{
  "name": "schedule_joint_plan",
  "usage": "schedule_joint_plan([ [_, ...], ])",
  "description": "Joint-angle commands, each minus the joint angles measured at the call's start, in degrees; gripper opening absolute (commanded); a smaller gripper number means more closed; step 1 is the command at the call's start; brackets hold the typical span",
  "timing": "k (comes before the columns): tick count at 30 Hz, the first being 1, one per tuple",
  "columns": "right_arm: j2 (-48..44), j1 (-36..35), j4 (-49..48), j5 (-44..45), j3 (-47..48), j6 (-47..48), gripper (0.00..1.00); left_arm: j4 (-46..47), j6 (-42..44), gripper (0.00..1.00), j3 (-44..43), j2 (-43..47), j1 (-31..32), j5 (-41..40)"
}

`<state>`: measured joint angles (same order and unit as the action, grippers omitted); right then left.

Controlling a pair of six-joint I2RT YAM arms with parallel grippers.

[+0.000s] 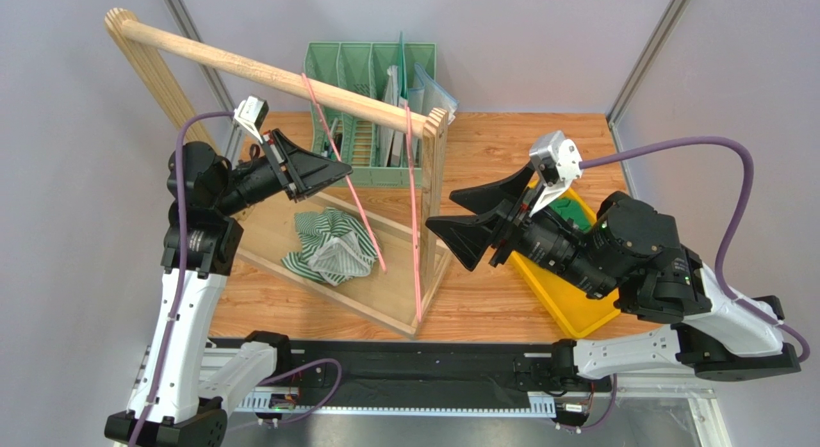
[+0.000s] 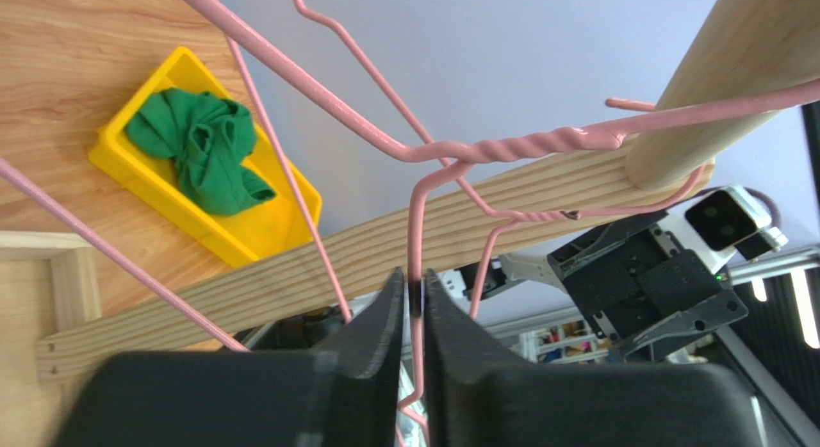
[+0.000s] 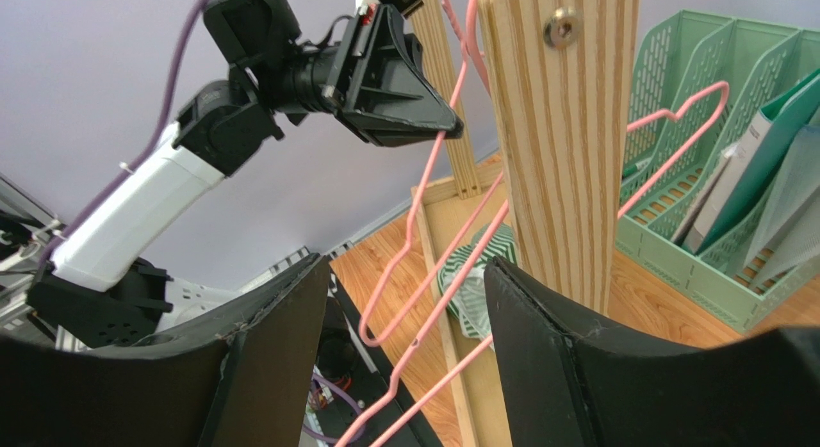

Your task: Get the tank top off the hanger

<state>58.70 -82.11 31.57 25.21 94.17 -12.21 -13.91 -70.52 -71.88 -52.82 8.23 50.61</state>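
Hanging from the wooden rack's top rod, the bare pink hanger is pinched between the left gripper's fingers just under that rod. The striped tank top lies crumpled on the rack's base, off the hanger. The right gripper hovers with its fingers spread, beside the rack's end post.

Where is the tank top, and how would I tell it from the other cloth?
Find the wooden rack in the middle of the table. The tank top lies crumpled on its base, under the rod. It is striped green and white; the other cloth, in the yellow bin, is plain green.
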Motion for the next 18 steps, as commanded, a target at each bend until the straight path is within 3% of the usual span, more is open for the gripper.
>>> schedule_joint_plan([
  [1, -2.00, -0.25, 1.12, 3.08, -3.01, -0.36, 0.67, -5.33, 4.86, 0.31, -1.16, 2.10, -0.05, -1.91],
  [2, -2.62, -0.33, 1.38, 3.52, -3.81, -0.54, 0.68, -7.08, 6.69, 0.42, -1.42, 2.37, -0.06, -2.88],
  [5, -4.64, -0.34, 2.96, 5.46, -7.24, -0.89, 0.69, -10.59, 10.47, 0.58, -2.04, 3.95, -0.06, -5.07],
  [14, -12.46, -0.25, 6.57, 4.76, -25.07, -5.19, 0.73, -19.20, 20.94, 0.65, -3.53, 11.59, -0.06, -8.50],
  [18, -16.59, -0.16, -1.20, -1.29, -41.19, -6.43, 0.77, -22.73, 24.37, 0.66, -2.83, 16.59, -0.06, -10.79],
])
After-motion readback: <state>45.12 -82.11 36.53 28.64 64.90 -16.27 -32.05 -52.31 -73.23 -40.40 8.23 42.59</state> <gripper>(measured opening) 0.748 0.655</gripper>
